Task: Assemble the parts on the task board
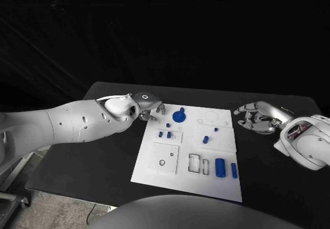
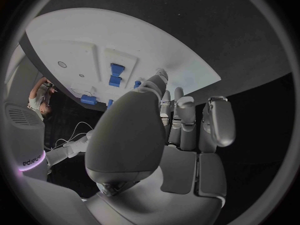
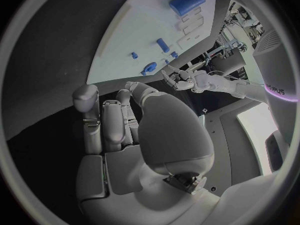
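Observation:
The white task board [image 1: 155, 164] lies in the middle of the black table. On it are a round blue part [image 1: 179, 116], a few small blue pegs [image 1: 168, 135] and two blue cylinders [image 1: 220, 167] near the front right. My left hand [image 1: 148, 106] hovers at the board's far left corner, fingers apart and pointing down, holding nothing. My right hand [image 1: 258, 118] hangs over the table just off the board's far right edge, fingers loosely bent and empty. The left wrist view shows the left hand [image 2: 178, 130] above the board [image 2: 144, 37]. The right wrist view shows the right hand [image 3: 125, 130] beside the board [image 3: 122, 50].
Several recessed slots and holes [image 1: 196, 163] mark the board's near half. Bare black table [image 1: 275, 162] surrounds the board, with the table's edges close at left and front. In the right wrist view my left hand [image 3: 187, 79] appears beyond the board.

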`<state>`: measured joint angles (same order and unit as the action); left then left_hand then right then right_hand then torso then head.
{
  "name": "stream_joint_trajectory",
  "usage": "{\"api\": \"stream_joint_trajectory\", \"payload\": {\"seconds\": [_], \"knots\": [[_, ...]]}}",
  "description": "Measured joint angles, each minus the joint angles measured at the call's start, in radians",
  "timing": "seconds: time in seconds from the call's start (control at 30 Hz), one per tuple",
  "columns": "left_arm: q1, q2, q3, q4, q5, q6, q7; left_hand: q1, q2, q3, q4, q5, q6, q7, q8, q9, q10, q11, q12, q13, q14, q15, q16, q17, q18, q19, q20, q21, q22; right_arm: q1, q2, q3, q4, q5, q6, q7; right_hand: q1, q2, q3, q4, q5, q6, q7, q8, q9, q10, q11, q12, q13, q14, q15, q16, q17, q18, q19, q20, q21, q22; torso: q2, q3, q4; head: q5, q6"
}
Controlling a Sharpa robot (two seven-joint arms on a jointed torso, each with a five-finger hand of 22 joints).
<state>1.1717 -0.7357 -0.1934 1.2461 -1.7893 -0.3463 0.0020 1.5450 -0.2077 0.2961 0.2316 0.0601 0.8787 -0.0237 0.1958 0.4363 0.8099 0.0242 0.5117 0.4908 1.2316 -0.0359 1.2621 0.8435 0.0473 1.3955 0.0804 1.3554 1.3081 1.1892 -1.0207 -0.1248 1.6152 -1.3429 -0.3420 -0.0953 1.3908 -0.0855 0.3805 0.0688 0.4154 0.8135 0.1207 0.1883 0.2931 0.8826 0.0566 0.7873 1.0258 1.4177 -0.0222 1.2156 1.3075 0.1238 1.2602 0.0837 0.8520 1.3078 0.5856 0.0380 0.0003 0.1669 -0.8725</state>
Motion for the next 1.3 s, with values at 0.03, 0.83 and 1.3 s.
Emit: {"api": "stream_joint_trajectory", "payload": {"seconds": [0.03,0.83,1.3], "knots": [[0.0,-0.004,0.001,-0.002,0.009,-0.015,0.003,0.001,0.001,0.002,0.006,0.008,-0.002,0.003,0.009,0.003,-0.005,0.005,0.01,0.005,-0.002,0.002,0.0,-0.002,0.0,0.0,0.0,0.0,0.0,0.009,0.002,0.0,0.004,-0.007,0.005,-0.004,0.0,-0.01,0.007,-0.007,0.014,0.006,0.0,0.01,0.008,-0.031,0.004,-0.051,-0.04,-0.014,0.004,-0.025,0.0,0.001,-0.014,0.001,-0.029,0.0,-0.001,-0.0007,0.0006,0.0,0.0],[0.0,-0.137,-0.009,0.184,1.09,-0.24,0.497,-0.215,0.075,-0.095,0.058,0.509,-0.162,0.106,0.166,0.036,-0.255,0.09,0.218,0.089,-0.177,0.073,-0.024,-0.133,0.0,-0.071,0.057,-0.047,0.0,-0.039,0.153,0.001,-0.033,-0.399,0.157,-0.103,-0.037,-0.079,-0.083,-0.048,0.009,0.015,-0.056,-0.031,0.022,-0.29,0.055,-0.415,-0.443,-0.11,0.038,-0.143,-0.094,0.031,-0.067,0.025,-0.172,0.0,-0.003,-0.0074,0.0083,-0.038,0.0],[0.0,-0.133,-0.013,0.196,1.26,-0.235,0.557,-0.182,0.087,-0.111,0.055,0.555,-0.159,0.109,0.166,0.015,-0.248,0.098,0.224,0.069,-0.173,0.077,-0.014,-0.134,0.0,-0.068,0.061,-0.042,0.0,-0.078,0.201,0.001,-0.092,-0.476,0.157,-0.085,-0.005,-0.066,-0.082,-0.047,0.055,0.073,-0.042,-0.042,0.02,-0.178,0.049,-0.396,-0.527,-0.081,0.028,-0.091,-0.088,0.031,-0.013,0.022,-0.104,0.0,-0.003,-0.006,0.0043,-0.045,0.0]]}}
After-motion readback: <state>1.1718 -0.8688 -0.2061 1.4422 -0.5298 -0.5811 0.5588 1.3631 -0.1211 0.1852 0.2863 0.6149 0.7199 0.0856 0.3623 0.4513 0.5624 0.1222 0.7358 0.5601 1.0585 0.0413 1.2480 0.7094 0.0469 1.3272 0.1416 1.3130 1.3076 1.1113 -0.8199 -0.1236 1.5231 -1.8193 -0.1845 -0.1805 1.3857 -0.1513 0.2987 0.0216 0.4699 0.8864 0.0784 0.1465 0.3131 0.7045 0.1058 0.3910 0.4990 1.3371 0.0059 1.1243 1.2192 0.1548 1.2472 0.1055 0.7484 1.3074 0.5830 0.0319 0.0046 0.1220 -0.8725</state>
